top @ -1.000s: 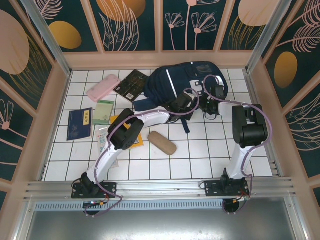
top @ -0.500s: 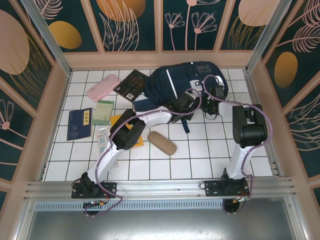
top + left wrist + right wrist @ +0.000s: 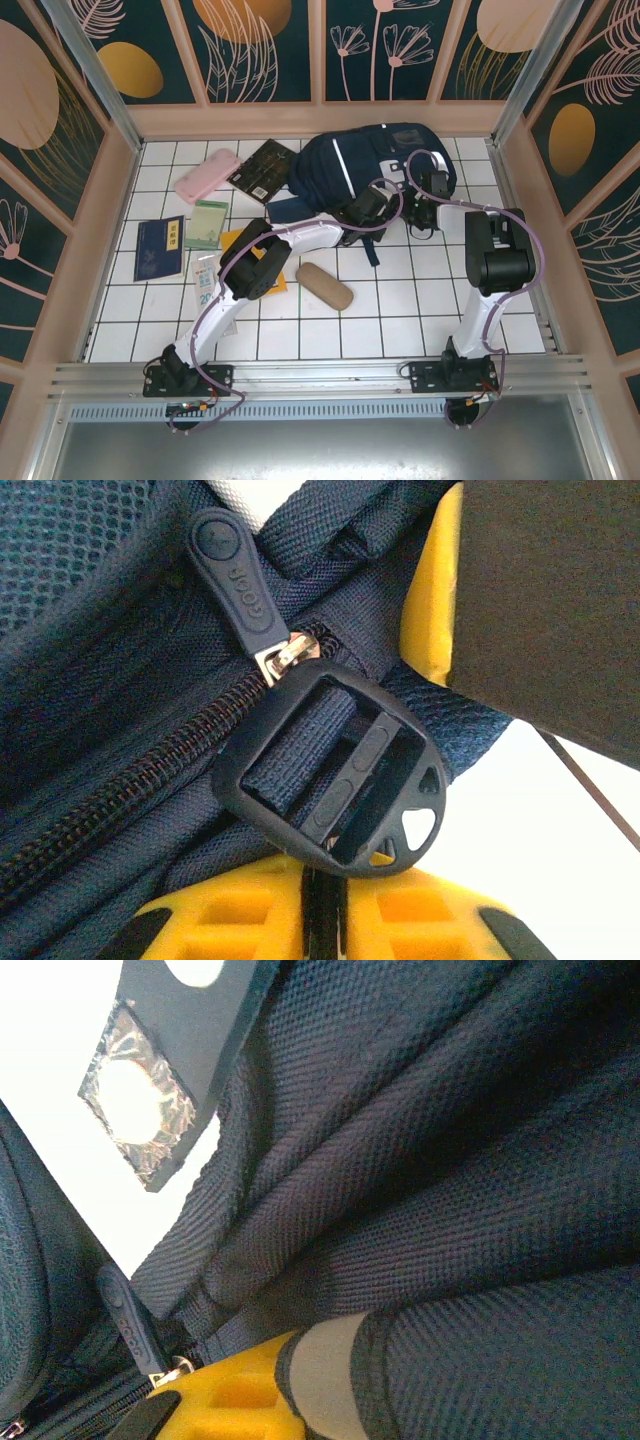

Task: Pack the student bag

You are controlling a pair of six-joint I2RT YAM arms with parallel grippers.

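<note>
The student bag [image 3: 350,165], navy with white stripes, lies at the back middle of the tiled floor. My left gripper [image 3: 365,209] rests at its near edge. In the left wrist view its yellow fingertips [image 3: 230,920] are pressed together on a thin dark strap just below a black plastic buckle [image 3: 330,770], beside a zipper pull [image 3: 232,575]. My right gripper [image 3: 428,203] is at the bag's right side. Its one visible yellow finger [image 3: 225,1400] presses into navy fabric with a grey edge [image 3: 325,1380]; the other finger is hidden under the fold.
A pink case [image 3: 206,175], a dark book [image 3: 262,170], a green booklet [image 3: 208,223] and a small navy booklet [image 3: 160,247] lie on the left. A brown pouch [image 3: 323,286] sits mid-floor. Yellow and white papers [image 3: 205,285] lie under my left arm.
My left gripper has barely moved, and the dangling strap looks unchanged. The right arm has stayed put.
</note>
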